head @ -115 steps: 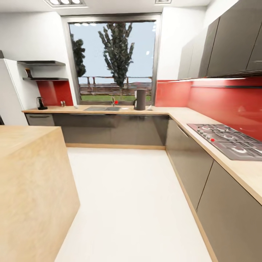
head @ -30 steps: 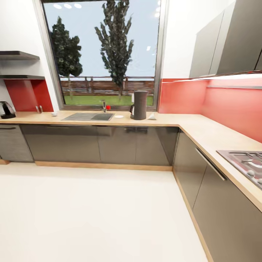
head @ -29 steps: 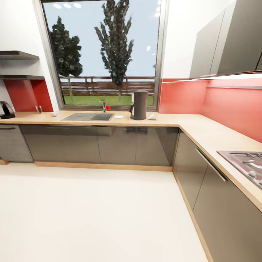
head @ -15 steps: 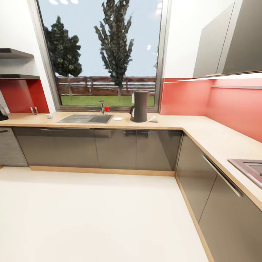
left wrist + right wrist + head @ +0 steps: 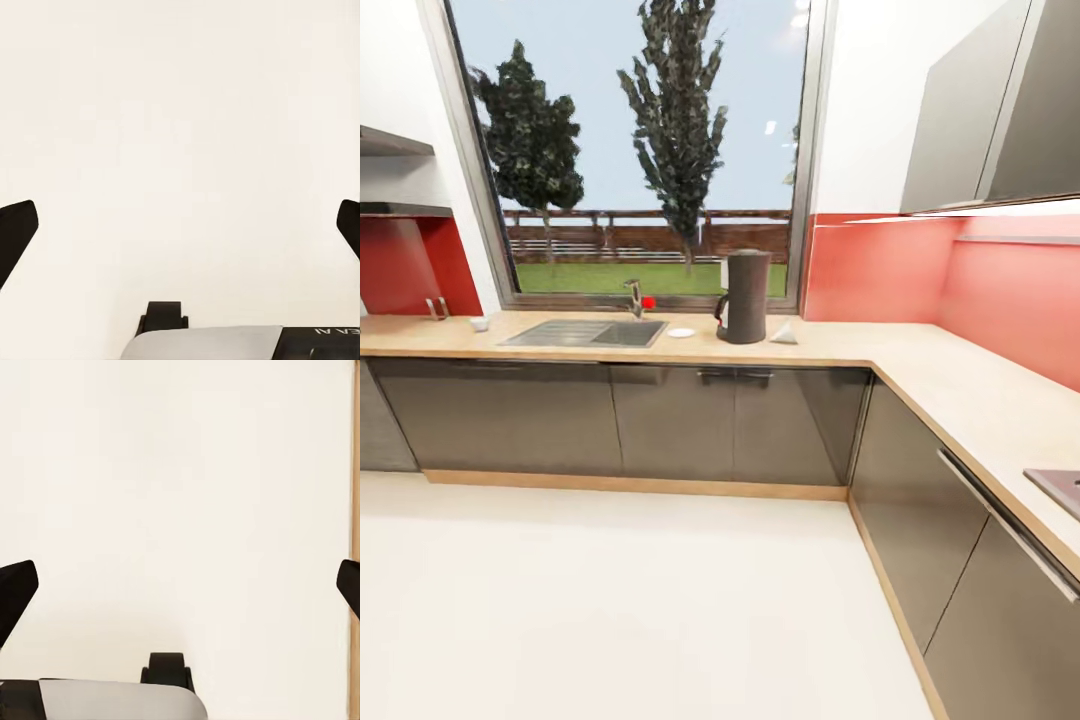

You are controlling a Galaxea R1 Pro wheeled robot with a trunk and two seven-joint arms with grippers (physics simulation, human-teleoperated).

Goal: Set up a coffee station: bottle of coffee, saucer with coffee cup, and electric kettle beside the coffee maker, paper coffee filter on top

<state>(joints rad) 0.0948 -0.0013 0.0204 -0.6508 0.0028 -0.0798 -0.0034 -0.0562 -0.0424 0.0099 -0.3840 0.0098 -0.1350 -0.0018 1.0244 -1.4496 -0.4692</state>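
Both arms' fingers [image 5: 15, 232] [image 5: 16, 589] hung spread, empty; I'd have steered squarely toward the coffee maker [image 5: 745, 297] on the bench [image 5: 830, 345], stopping short.

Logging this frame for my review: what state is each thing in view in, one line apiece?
coffee maker: upright on the kitchen countertop, right of the sink.
saucer: flat on the countertop, bare, between sink and coffee maker.
coffee cup: on the countertop, left of the sink.
left gripper: open, empty.
right gripper: open, empty.
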